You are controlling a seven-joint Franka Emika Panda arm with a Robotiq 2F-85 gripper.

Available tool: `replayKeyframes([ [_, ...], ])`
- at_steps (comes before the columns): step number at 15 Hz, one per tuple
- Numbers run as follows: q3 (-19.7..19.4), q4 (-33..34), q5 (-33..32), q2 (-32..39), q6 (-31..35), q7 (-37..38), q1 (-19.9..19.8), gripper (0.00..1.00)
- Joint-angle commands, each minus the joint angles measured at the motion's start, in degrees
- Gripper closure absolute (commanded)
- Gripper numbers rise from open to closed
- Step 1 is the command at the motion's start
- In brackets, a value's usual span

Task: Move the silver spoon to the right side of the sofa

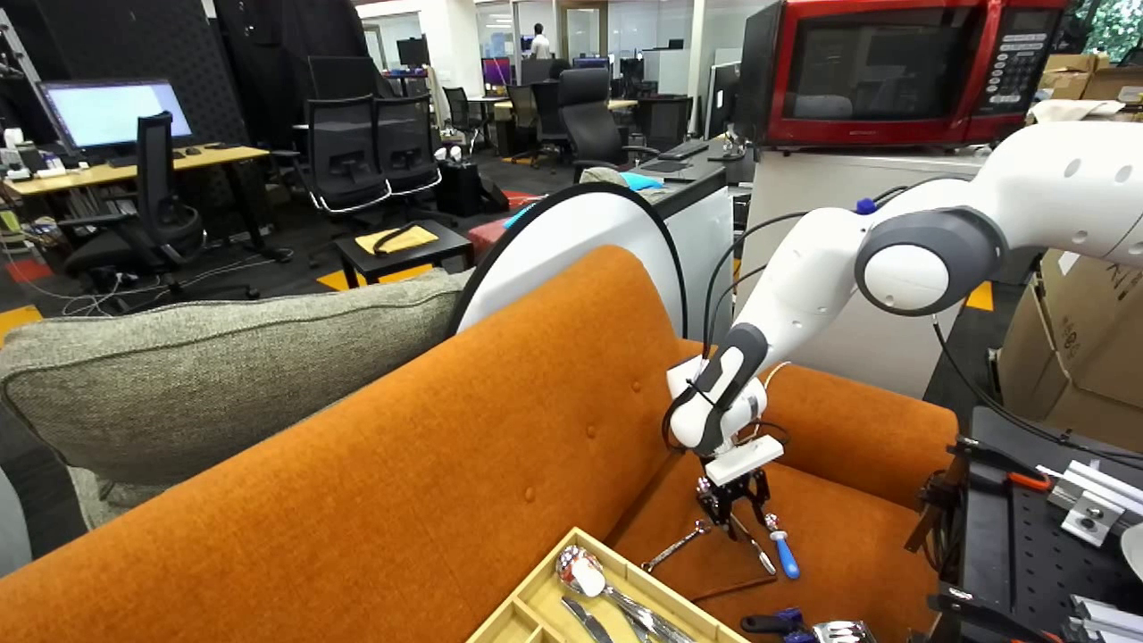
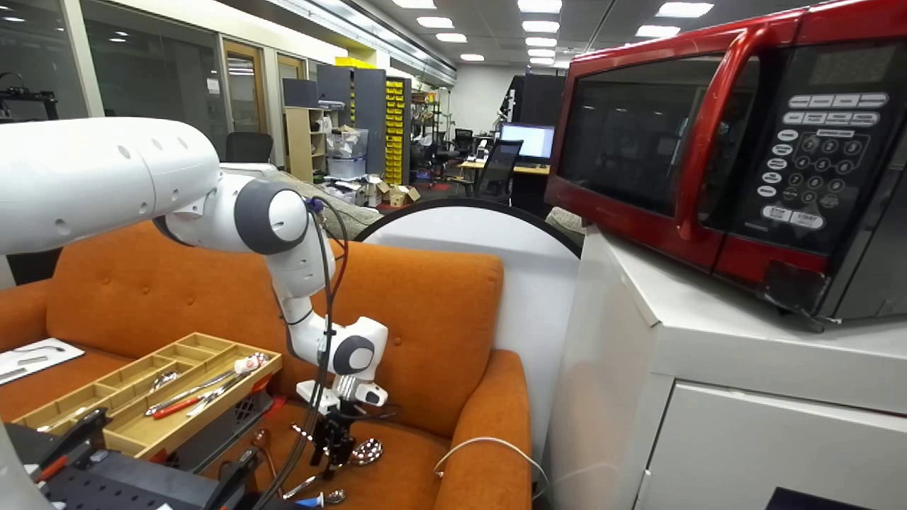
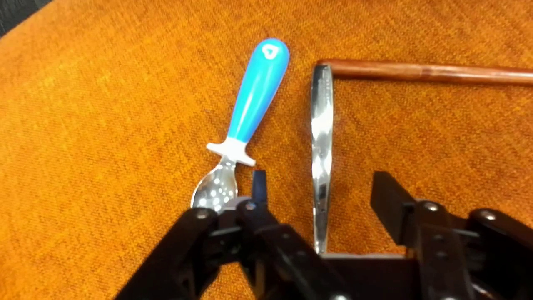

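In my wrist view the middle spoon [image 3: 322,133] lies on the sofa [image 3: 125,104] between the fingers [image 3: 387,200] of the gripper [image 3: 325,196], its top seemingly touching the left end of a rod [image 3: 433,71]; another spoon [image 3: 245,121] lies to its left. In an exterior view I have the tray [image 2: 145,432] lower left, utensils [image 2: 176,407] inside, a panel [image 2: 536,319] behind the sofa, and at right the microwave [image 2: 631,142] on a cabinet [image 2: 708,354].

Place: office-like lab
Desk [image 1: 238,155], monitor [image 1: 107,114]: behind the sofa [image 1: 384,446]
Mesh chairs [image 1: 343,147]: also behind it
Yellow bins [image 2: 395,134]: well behind it
Robot arm [image 1: 808,268]: above it
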Motion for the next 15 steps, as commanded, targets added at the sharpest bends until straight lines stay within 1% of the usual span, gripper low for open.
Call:
replayKeyframes([
  [1,1.55,-0.82,0.95,-1.16,-0.78,-1.32,-1.24,0.02],
  [2,2.43,-3.07,1.0,-3.01,-1.86,-2.36,-1.37,0.0],
  [3,0.87,-0.02,0.14,-0.38,-0.54,-0.18,-0.16,0.12],
  [5,1.44,-0.36,0.5,-0.83,-1.3,-0.49,0.06,0.0],
  [15,1.47,-1.14,0.53,-1.38,-1.59,-0.78,-0.16,0.0],
])
